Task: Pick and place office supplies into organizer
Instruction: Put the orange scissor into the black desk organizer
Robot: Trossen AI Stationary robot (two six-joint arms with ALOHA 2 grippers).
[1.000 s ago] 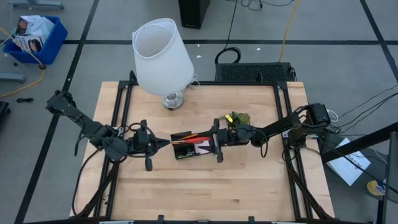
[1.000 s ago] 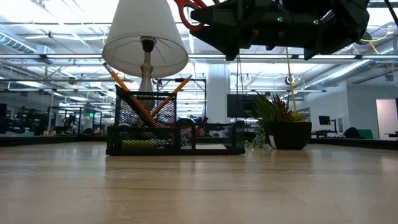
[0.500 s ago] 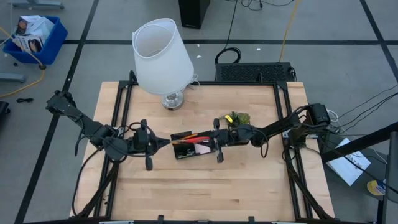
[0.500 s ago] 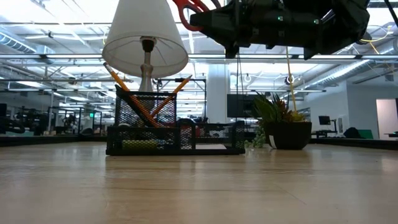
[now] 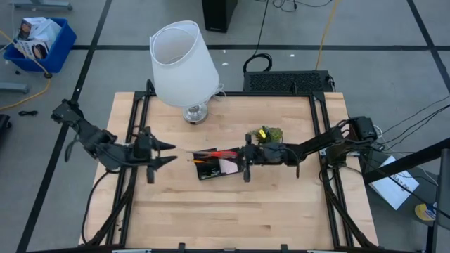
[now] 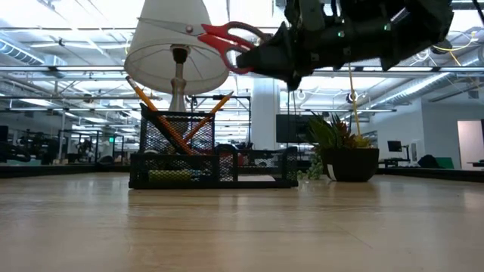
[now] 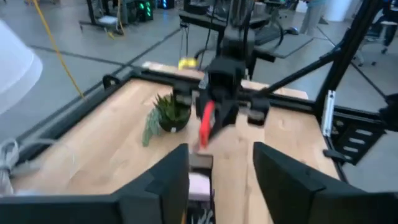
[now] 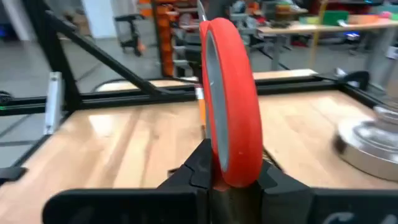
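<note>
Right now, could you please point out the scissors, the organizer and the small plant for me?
scissors [image 6: 227, 38]: low view, on the red handle loops.
organizer [image 6: 261, 180]: low view, on its black mesh front wall.
small plant [image 6: 352, 163]: low view, on its dark pot.

This is a big lab or workshop where robots get tested. The wooden table [image 5: 225, 211] stands on a gray floor marked with dark lines. Cables [image 5: 415, 123] run across the floor beside it. A blue bin [image 5: 39, 42] full of stuff sits in a corner. Looking across the table, you see a long, open hall with bright ceiling lights [image 6: 76, 30], pipes up high, desks and screens [image 6: 395, 146] far back.
</note>
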